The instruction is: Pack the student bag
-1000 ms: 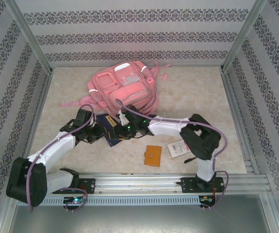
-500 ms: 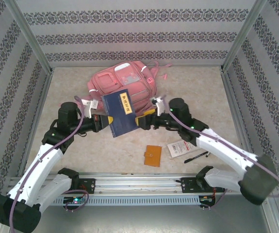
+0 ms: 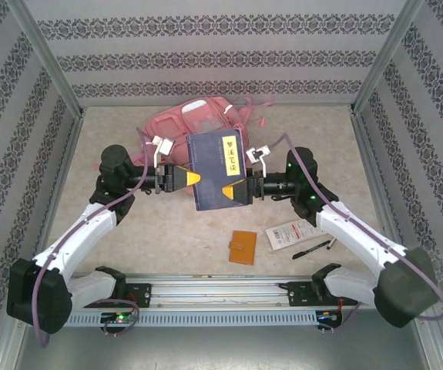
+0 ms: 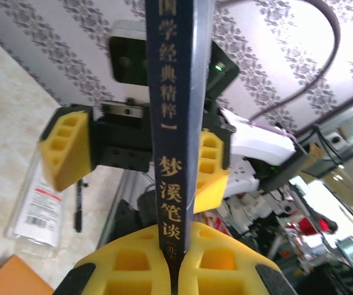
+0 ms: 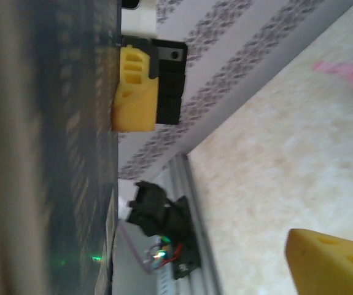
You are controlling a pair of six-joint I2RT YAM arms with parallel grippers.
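Observation:
A dark blue book [image 3: 216,168] with gold lettering hangs upright above the table, in front of the student bag [image 3: 189,121]. That pink backpack lies at the back centre, partly hidden by the book. My left gripper [image 3: 193,179] is shut on the book's spine edge; in the left wrist view its yellow fingers [image 4: 133,261] pinch the spine [image 4: 173,153]. My right gripper [image 3: 235,190] is open at the book's opposite edge, its jaws standing apart on either side of the book. In the right wrist view the book's cover [image 5: 41,147] fills the left, with one yellow fingertip [image 5: 326,261] far off it.
On the table in front lie an orange-brown wallet [image 3: 243,247], a white packet with a red label [image 3: 289,234] and a black pen [image 3: 312,250]. Patterned walls and metal posts enclose the table. The arm rail [image 3: 221,289] runs along the near edge.
The book has been lifted off the table and carried up and toward the back. The right gripper has opened off the book; the left stays shut on it.

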